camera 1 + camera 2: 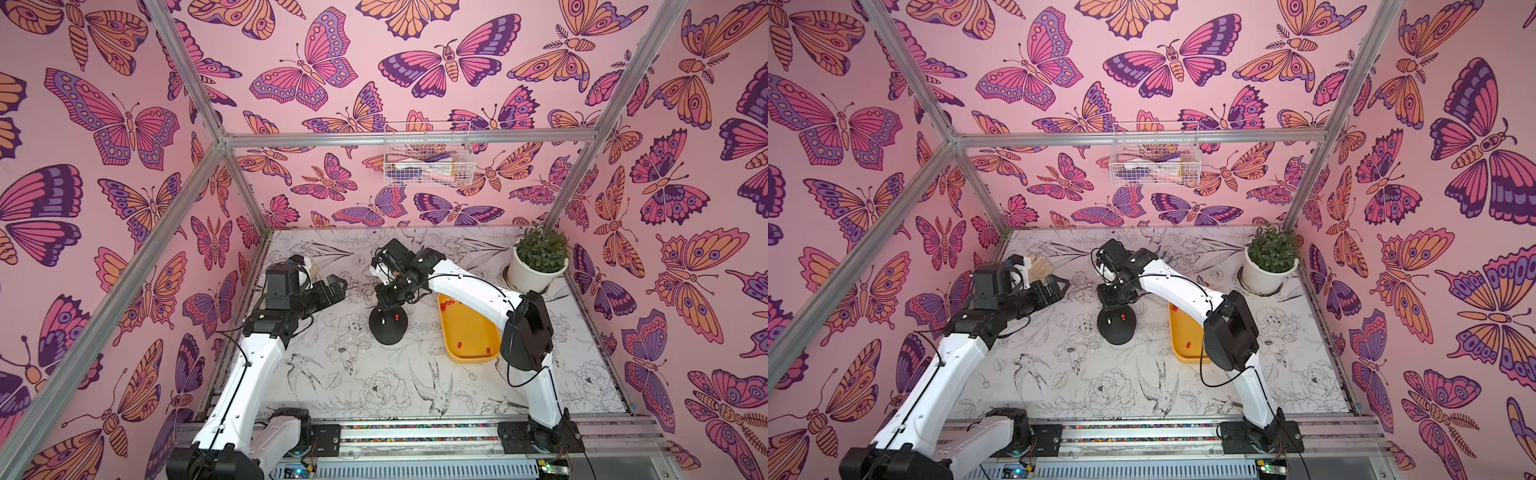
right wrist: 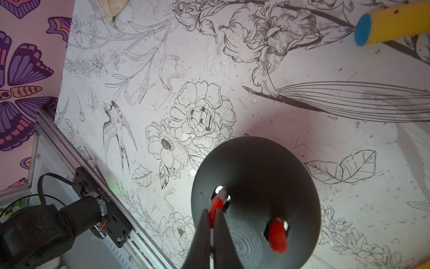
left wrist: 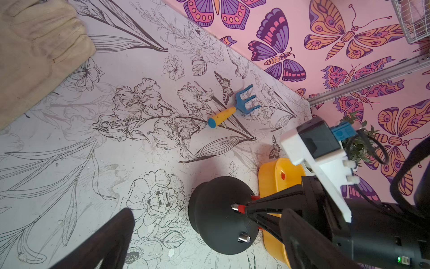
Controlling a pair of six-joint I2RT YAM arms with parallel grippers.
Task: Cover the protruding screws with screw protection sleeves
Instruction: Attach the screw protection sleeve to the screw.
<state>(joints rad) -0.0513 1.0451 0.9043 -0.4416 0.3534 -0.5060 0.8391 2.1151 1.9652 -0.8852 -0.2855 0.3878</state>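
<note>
A black dome (image 1: pixel 388 332) (image 1: pixel 1116 332) stands mid-table with the protruding screws on top. My right gripper (image 1: pixel 384 305) (image 2: pixel 213 213) hangs over it, shut on a red screw protection sleeve (image 2: pixel 215 206) (image 3: pixel 242 208). That sleeve sits partway down one screw, whose silvery base (image 2: pixel 220 189) still shows. A second screw wears a red sleeve (image 2: pixel 277 235) (image 1: pixel 397 317). The third screw (image 3: pixel 243 238) (image 1: pixel 381 321) is bare. My left gripper (image 1: pixel 338 286) (image 3: pixel 208 213) is open and empty, to the left of the dome.
A yellow tray (image 1: pixel 469 332) (image 3: pixel 267 177) with loose red sleeves lies just right of the dome, under my right arm. A potted plant (image 1: pixel 536 266) stands back right. A blue rake with a yellow handle (image 3: pixel 232 108) and a beige glove (image 3: pixel 35 46) lie at the back.
</note>
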